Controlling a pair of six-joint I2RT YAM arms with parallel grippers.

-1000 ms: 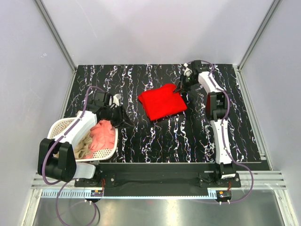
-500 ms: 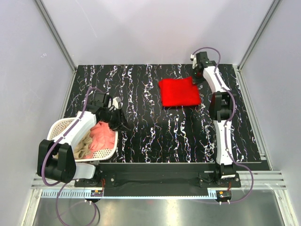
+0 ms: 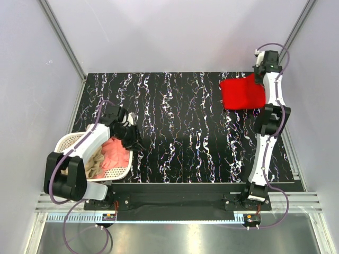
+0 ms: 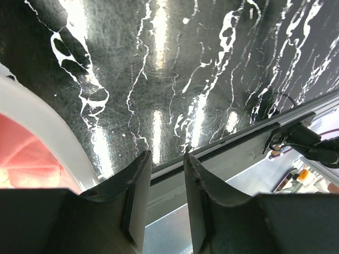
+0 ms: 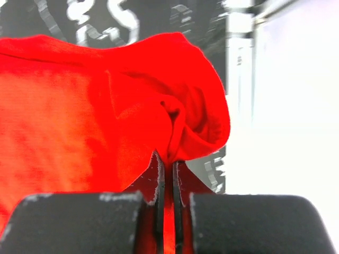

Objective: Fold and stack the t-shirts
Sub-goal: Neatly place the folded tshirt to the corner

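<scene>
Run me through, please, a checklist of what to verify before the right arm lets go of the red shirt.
1. Right claw shut on a pinch of the red t-shirt: ok.
2. Red t-shirt lying wholly on the table, at its far right corner: cannot tell, the right arm hides its right edge.
3. Red t-shirt's fold neat: cannot tell, the cloth bunches at the pinch.
4. Left claw open and empty: ok.
5. Pink t-shirt and tan t-shirt folded: not ok, both lie heaped in the basket.
</scene>
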